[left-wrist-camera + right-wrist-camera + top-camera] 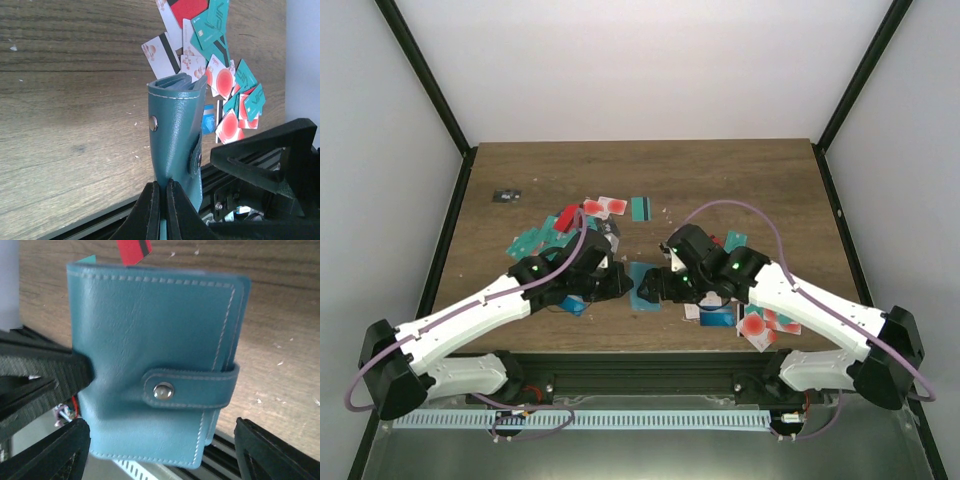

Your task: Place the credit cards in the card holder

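The teal-blue card holder (175, 130) is closed, its snap strap (190, 388) fastened, and is held on edge above the table's front middle (645, 290). My left gripper (162, 192) is shut on its left edge; it shows in the top view (623, 284). My right gripper (160, 447) is open, its fingers (270, 455) wide apart on either side of the holder's near edge, not touching it; it also shows in the top view (658, 285). Credit cards lie scattered on the table, teal, red and white with red circles (590, 215) (220, 75) (760, 325).
A small dark object (506, 195) lies at the back left of the wooden table (750, 180). A teal card (641, 208) lies apart behind the pile. The black frame rail (640, 355) runs along the front edge, under both grippers.
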